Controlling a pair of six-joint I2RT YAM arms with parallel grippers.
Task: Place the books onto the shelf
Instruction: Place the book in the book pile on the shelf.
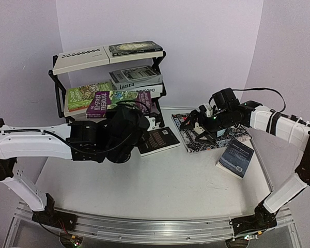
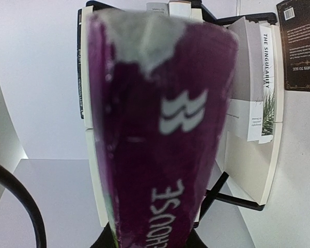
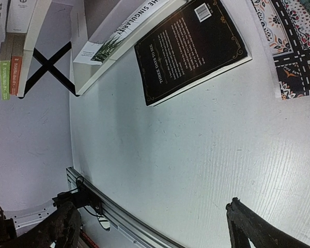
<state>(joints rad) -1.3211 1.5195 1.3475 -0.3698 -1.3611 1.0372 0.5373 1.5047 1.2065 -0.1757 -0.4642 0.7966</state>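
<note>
LEFT: your left claw (image 1: 130, 109) pinches the purple paperback (image 2: 160, 144) flat at the shelf's (image 1: 59, 85) middle board, to stack on the green book (image 1: 85, 95) | RIGHT: your right claw (image 3: 152, 206) hangs spread near the black book (image 3: 188, 49), ready.

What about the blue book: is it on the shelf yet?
No, the blue book lies flat on the table, well away from the shelf.
</note>
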